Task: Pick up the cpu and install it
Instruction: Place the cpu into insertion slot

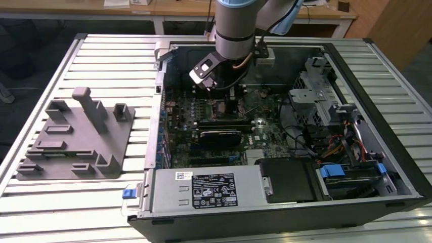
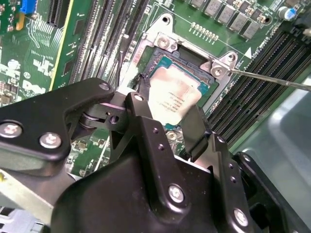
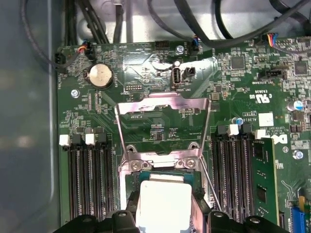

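Silvery cpu [image 2: 174, 97]: small flat square chip with a metal top and thin darker rim, poised over the open socket [image 2: 187, 56] on the green motherboard [image 3: 160, 73], seemingly not yet seated; touching or just above, hard to tell
End effector [image 2: 167, 110]: black, two-fingered, clamped on the cpu by two opposite edges, as far as both wrist views show
Socket hardware: shiny metal load plate [image 3: 163, 114] swung up and back, thin wire lever [image 2: 272, 81] lying off to one side
Arm [image 1: 235, 25]: grey, reaching down into the open black computer case [image 1: 284, 212] in the exterior view
Counter [image 1: 101, 55]: slatted metal, carrying the case and a grey plastic fixture tray [image 1: 74, 147] beside it, toward the exterior view's left
Handling: judged light, rigid and smooth-topped, so apt to slip under a weak pinch; underside contacts and socket pins likely fragile, with no tolerance for dropping, tilting or sideways scraping
Hold: best on the thin edges only, opposite sides, top and underside untouched, chip kept level
Progress: pick-up looks done, placement into the socket in hand
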`<state>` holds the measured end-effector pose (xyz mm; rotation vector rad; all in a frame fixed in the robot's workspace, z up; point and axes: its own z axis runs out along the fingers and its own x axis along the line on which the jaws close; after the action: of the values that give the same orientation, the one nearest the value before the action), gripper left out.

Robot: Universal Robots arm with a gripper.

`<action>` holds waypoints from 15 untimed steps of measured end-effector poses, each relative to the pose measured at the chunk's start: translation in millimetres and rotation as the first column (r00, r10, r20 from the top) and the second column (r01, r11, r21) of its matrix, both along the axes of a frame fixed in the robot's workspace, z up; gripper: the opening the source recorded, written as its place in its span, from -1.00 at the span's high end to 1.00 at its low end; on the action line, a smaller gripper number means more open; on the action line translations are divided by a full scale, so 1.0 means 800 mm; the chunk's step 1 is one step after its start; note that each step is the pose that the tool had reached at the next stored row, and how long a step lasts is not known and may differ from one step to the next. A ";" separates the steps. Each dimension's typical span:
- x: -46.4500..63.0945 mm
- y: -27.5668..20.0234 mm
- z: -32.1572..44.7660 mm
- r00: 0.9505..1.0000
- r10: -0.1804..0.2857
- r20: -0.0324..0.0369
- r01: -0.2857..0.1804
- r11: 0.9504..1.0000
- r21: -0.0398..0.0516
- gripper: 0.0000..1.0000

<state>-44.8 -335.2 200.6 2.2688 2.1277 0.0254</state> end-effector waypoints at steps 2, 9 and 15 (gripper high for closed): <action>0.000 0.0001 -0.0011 1.000 -0.004 0.000 0.004 1.000 0.001 -0.07; 0.000 0.0003 -0.0040 1.000 -0.012 0.000 0.012 1.000 0.002 -0.07; 0.000 0.0003 -0.0041 1.000 -0.012 0.000 0.012 1.000 0.002 -0.07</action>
<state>-44.7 -335.0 197.3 2.2827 2.1152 0.0277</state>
